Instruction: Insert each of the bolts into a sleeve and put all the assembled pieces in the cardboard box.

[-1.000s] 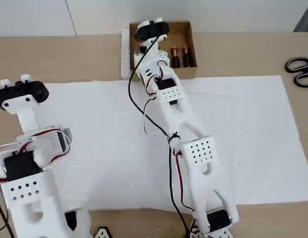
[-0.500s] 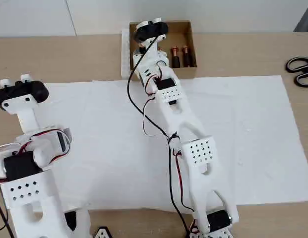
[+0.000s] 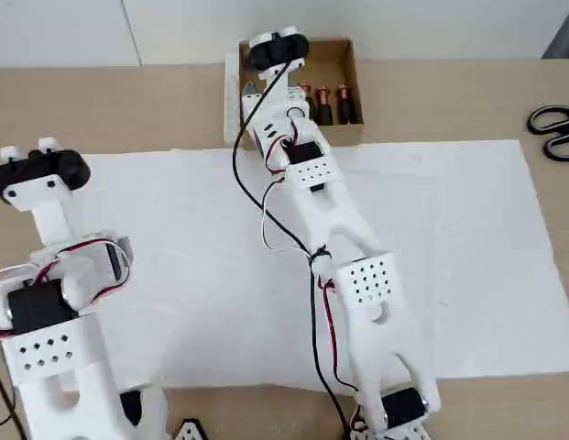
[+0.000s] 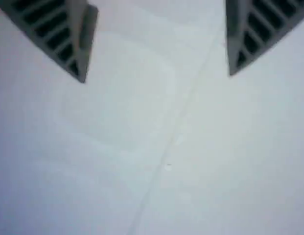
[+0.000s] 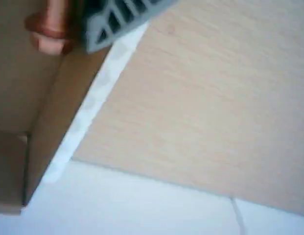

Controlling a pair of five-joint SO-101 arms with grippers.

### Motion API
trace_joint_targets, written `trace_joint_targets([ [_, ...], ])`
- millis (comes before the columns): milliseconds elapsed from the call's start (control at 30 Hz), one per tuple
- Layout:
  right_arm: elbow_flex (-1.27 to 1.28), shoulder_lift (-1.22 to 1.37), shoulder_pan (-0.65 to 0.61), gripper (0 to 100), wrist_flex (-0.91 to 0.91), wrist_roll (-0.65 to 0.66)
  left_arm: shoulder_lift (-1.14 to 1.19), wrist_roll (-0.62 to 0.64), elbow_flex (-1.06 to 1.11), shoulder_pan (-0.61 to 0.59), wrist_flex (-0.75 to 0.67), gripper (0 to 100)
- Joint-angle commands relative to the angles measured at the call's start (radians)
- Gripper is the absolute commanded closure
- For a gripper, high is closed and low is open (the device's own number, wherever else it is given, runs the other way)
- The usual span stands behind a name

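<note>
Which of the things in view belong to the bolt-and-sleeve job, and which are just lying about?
Part of the job:
- cardboard box
- assembled pieces lying in it
- right gripper, over the box
- left gripper, open above the white sheet

Just lying about:
- scissors on the bare table, off the sheet, at the right edge of the high view
</note>
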Motion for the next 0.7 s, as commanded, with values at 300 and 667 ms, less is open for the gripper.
trace_joint_targets([
  [300, -0.71, -0.027, 0.028, 80.0, 0.472, 0.011, -0.023, -0.003, -0.054, -0.003, 0.003, 82],
  [667, -0.766, -0.395, 0.143, 79.8, 1.009, 0.011, -0.025, -0.003, -0.22, -0.003, 0.028, 82],
])
